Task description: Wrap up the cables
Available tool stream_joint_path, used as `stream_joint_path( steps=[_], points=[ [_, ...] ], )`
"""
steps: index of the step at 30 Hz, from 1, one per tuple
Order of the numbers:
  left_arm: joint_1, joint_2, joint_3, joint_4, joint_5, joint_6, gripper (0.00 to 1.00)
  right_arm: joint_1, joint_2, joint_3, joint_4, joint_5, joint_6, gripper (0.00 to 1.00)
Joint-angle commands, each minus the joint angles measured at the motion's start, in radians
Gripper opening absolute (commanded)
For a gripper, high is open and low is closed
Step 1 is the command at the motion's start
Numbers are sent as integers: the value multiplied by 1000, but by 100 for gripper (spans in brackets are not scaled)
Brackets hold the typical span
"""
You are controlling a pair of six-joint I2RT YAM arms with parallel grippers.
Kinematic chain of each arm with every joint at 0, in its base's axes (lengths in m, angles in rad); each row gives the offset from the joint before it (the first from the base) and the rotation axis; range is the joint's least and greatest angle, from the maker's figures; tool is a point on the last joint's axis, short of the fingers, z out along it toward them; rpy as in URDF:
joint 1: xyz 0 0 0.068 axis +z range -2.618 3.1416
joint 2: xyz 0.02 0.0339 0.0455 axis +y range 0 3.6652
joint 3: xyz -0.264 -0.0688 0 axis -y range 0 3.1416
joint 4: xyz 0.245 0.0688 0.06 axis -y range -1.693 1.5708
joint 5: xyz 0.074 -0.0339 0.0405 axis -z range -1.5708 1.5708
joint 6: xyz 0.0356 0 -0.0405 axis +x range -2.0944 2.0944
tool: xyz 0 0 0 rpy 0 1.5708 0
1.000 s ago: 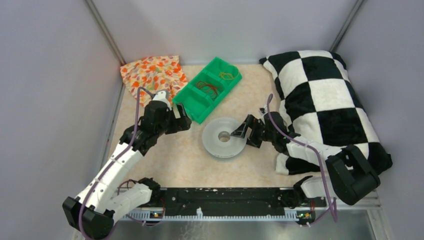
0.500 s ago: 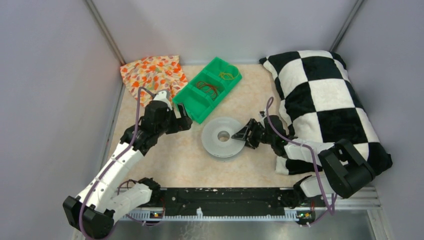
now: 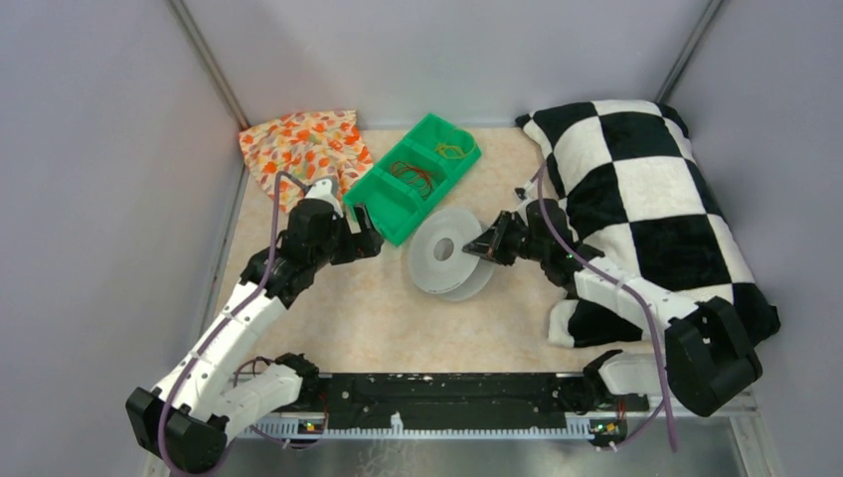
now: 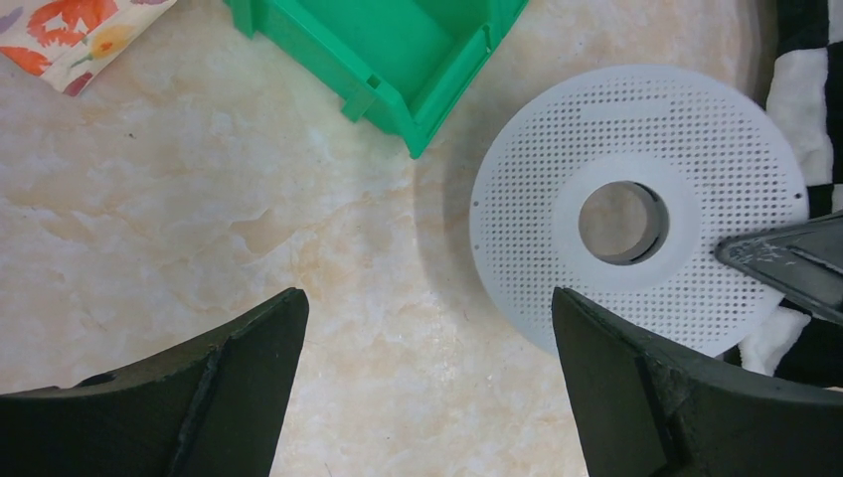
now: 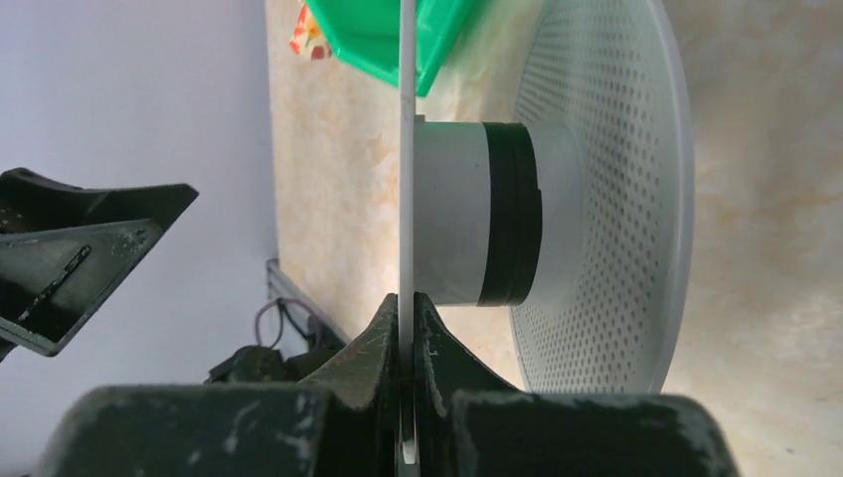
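Note:
The cables lie in the green bin (image 3: 393,211): a yellow loop (image 3: 452,151) in the far compartment and reddish-orange loops (image 3: 416,176) in the middle one. The clear perforated spool (image 3: 444,260) is tipped up on its edge at the table's centre. My right gripper (image 3: 485,245) is shut on the rim of its near flange (image 5: 406,179), and the grey hub (image 5: 467,214) shows beyond. The left gripper (image 3: 360,234) hangs open over bare table (image 4: 425,295), beside the bin's near corner (image 4: 398,60) and left of the spool (image 4: 636,199), holding nothing.
A black-and-white checkered pillow (image 3: 646,189) fills the right side, close behind my right arm. A floral orange cloth (image 3: 303,144) lies at the back left. Grey walls enclose the table on three sides. The right gripper's finger (image 4: 785,263) shows in the left wrist view.
The right gripper has shut on the spool's flange and lifted it from lying flat to standing tilted on its edge. The left arm has stayed still and open.

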Motion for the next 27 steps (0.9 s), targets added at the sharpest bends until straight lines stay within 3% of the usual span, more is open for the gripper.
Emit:
stream_joint_path(
  steps=[1,6,11,15,21,27],
  points=[
    [6,35,8,37,-32,-11,98,1,-79,233,-427,178,-243,0],
    [6,254,207,1,-57,-45,98,3,-139,462,-723,478,-450,0],
    [6,528,446,-24,-187,-122,98,4,-205,538,-827,626,-542,0],
    [3,713,604,3,-321,-205,94,4,-235,520,-832,638,-546,0],
    [-24,1048,1039,-259,-510,-372,93,4,-229,491,-832,591,-555,0],
    [-36,1170,1061,-268,-548,-488,93,4,-223,476,-822,561,-544,0]
  ],
)
